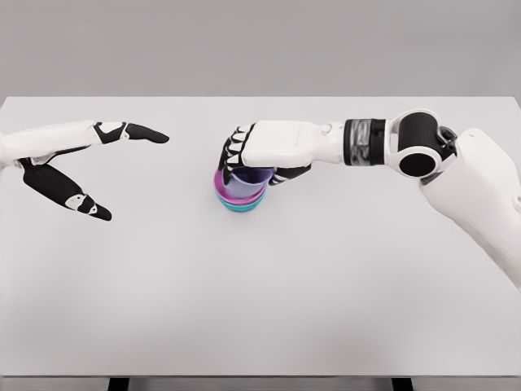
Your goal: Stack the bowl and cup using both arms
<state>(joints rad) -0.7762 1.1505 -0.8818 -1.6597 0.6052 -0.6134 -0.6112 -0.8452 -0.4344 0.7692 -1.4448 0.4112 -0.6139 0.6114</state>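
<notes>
Right hand (264, 155) reaches in from the right side to the middle of the white table (260, 301), fingers curled over and around a purple cup (244, 184). Cup sits inside a pink bowl (220, 189), which rests in a teal bowl (242, 207); the stack stands on the table just left of centre. Left hand (69, 159) hovers at the left edge, well apart from the stack, thumb and fingers spread, empty.
</notes>
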